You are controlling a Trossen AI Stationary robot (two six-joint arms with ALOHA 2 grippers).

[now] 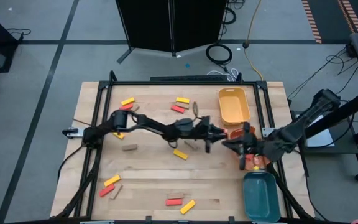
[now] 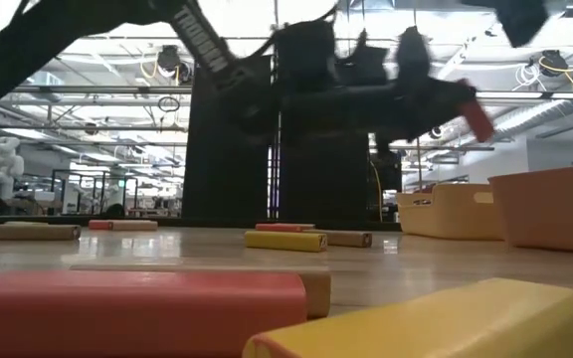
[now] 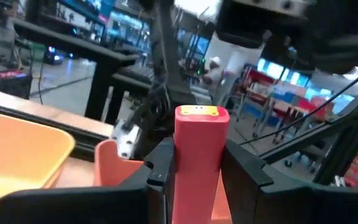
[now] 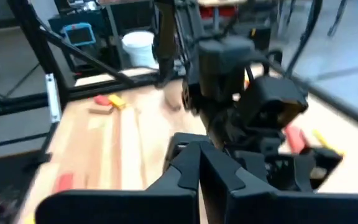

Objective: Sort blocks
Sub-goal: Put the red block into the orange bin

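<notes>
My left gripper [image 1: 221,133] reaches across the table's middle toward the trays on the right and is shut on a red block [image 3: 199,143]. The low view shows that block [image 2: 477,119] up in the air. My right gripper [image 1: 241,148] hovers close by, over the orange tray [image 1: 234,132]. Its fingers [image 4: 199,158] are shut with nothing between them. Other red, yellow and tan blocks lie flat on the wooden table, among them a yellow one [image 1: 179,154] near the middle and a red one [image 1: 174,201] by the near edge. My left gripper pinches the red block by its two long sides [image 3: 178,163] between the two fingers. The fingers lie along the block and point about level toward the table's right side. The block's free end [image 3: 201,113] sticks out past the fingertips, clear of the table.
Along the right side stand a yellow tray [image 1: 234,106] at the far end, the orange tray in the middle and a teal tray [image 1: 260,196] at the near end. Blocks lie scattered over the left and near parts of the table [image 1: 148,174]. The two grippers are close together.
</notes>
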